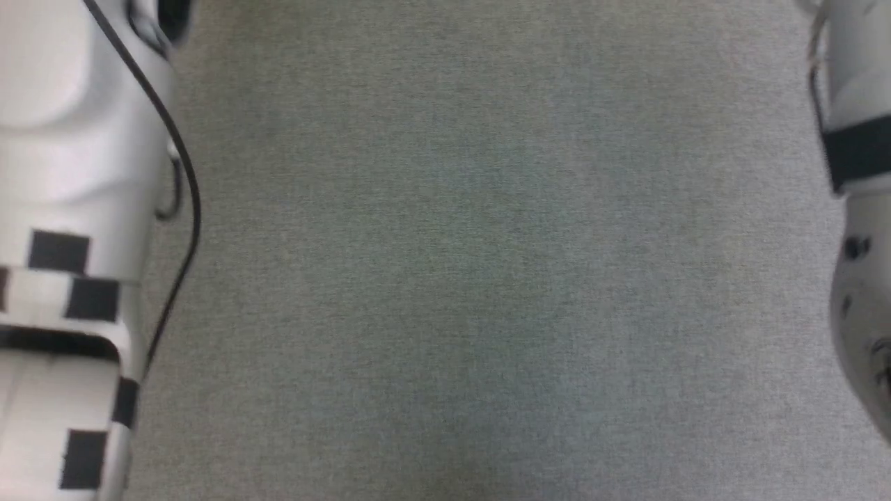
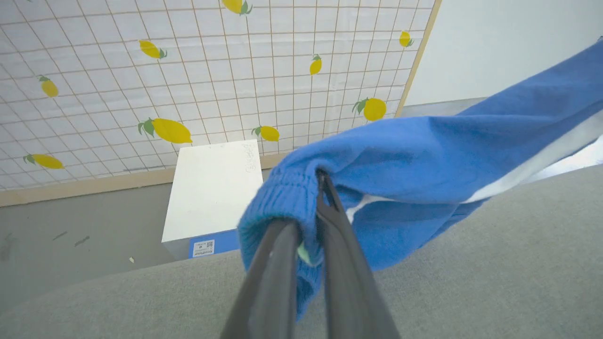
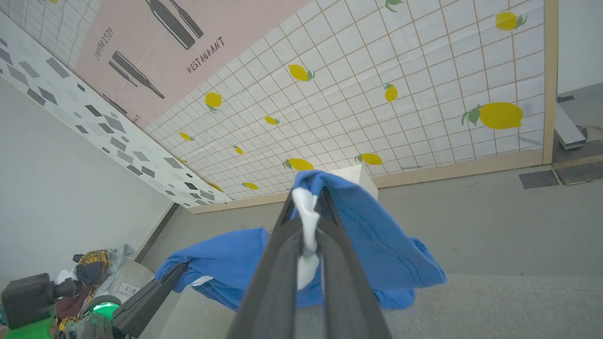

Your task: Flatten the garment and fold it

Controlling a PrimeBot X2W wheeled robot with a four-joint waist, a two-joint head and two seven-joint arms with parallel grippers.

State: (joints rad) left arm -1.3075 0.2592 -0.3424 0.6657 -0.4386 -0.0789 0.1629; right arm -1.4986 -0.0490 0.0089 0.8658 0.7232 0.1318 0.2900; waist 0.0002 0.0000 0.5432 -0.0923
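One grey, cloth-covered worktop (image 1: 487,278) spread across the head view, with the pale left forearm (image 1: 69,209) at the left edge of the frame and the right forearm (image 1: 860,209) at the right edge. Beyond the worktop's far edge in the left wrist view lay a grey floor (image 2: 70,245), with a white box (image 2: 212,188) standing on it before a wall panel (image 2: 212,70) printed with a grid and yellow lemons. In the right wrist view a pink poster (image 3: 155,47) sat at the upper left and a heap of clothes (image 3: 89,273) at the lower left.

The worktop showed bare in the middle of the head view, and the floor was open to the right of the box.

The garment (image 2: 424,155), bright blue with a white stripe, hung stretched between both claws above the worktop's edge. The left claw (image 2: 306,207) was pinched narrow on its gathered, ribbed waistband. The right claw (image 3: 308,197) was clamped on a white bunch of the fabric, blue cloth draping to the right. Whether the lowest folds touched the worktop could not be told.
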